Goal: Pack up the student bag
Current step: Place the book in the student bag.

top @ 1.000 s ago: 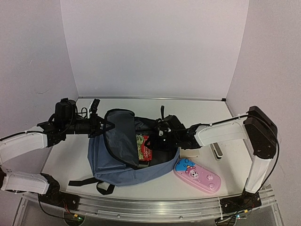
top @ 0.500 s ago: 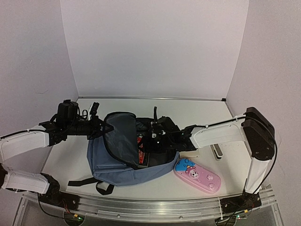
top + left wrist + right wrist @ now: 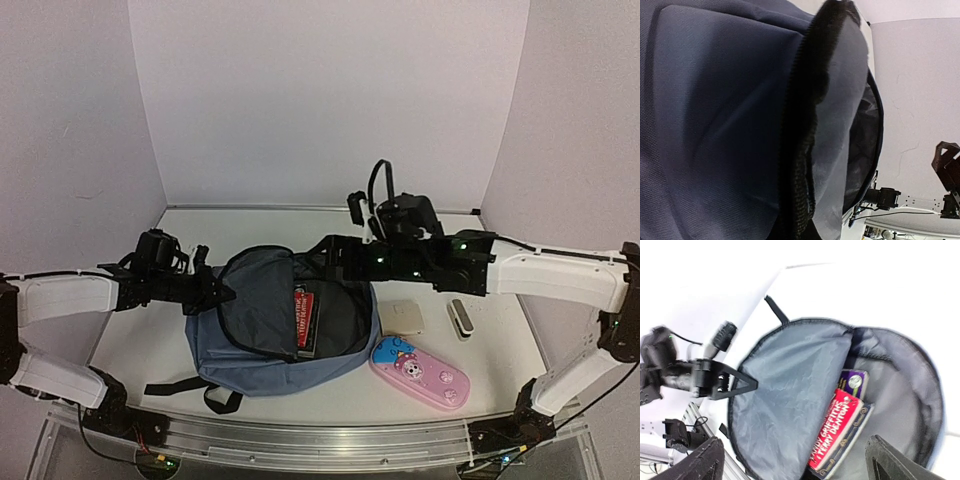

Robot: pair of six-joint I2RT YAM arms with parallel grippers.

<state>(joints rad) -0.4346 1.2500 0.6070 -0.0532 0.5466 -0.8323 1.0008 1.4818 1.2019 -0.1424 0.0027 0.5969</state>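
I see white table | on it — student bag left-centre | pink pencil case touching its right | beige square, small grey-white item behind case

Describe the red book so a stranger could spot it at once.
Start at the blue backpack lying open mid-table. Look inside its grey-lined opening: the book lies there on a darker book. It is the only bright red thing in the bag, with white title lettering.
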